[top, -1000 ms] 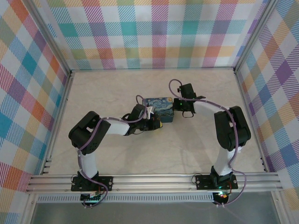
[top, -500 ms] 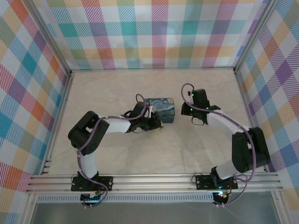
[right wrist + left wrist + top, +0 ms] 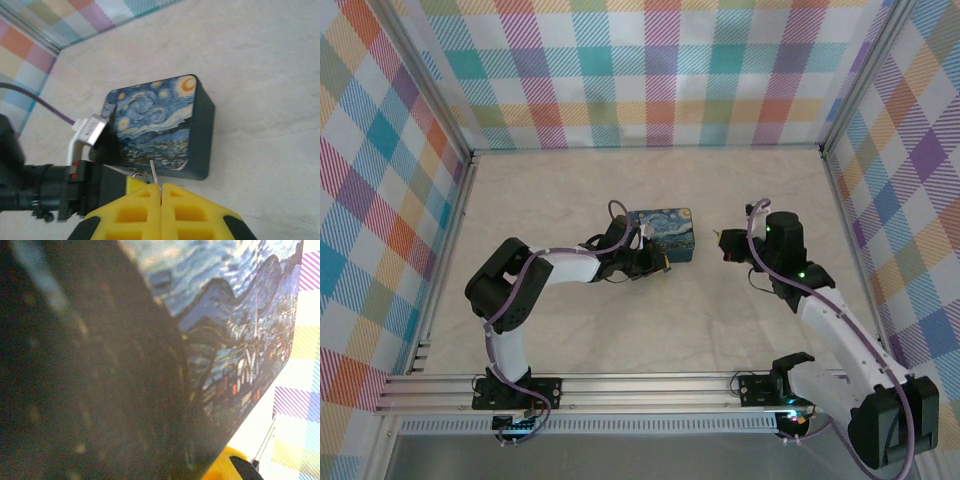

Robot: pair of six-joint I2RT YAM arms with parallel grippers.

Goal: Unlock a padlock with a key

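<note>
A dark box with a starry-night print (image 3: 663, 229) lies mid-table. My left gripper (image 3: 657, 264) is pressed against its near-left side and is shut. Anything it may hold is hidden, and I cannot make out the padlock. In the left wrist view the box's dark side (image 3: 100, 370) is very close, with one yellow fingertip (image 3: 227, 465) at the bottom. My right gripper (image 3: 723, 244) hovers right of the box, apart from it. Its yellow jaws (image 3: 160, 187) are shut on a key (image 3: 153, 172), the thin blade pointing at the box (image 3: 155, 120). A small metal loop (image 3: 141, 175) shows beside the left gripper's yellow finger (image 3: 134, 183).
Checkered walls (image 3: 650, 70) and aluminium frame posts close in the beige table (image 3: 620, 330) on three sides. A rail (image 3: 650, 390) runs along the near edge. A purple cable (image 3: 45, 102) and a white connector (image 3: 90, 131) sit on the left wrist, next to the box.
My right arm has pulled back from the box's right end and swung rightward, its gripper still shut on the key. The left arm and the box have stayed put.
</note>
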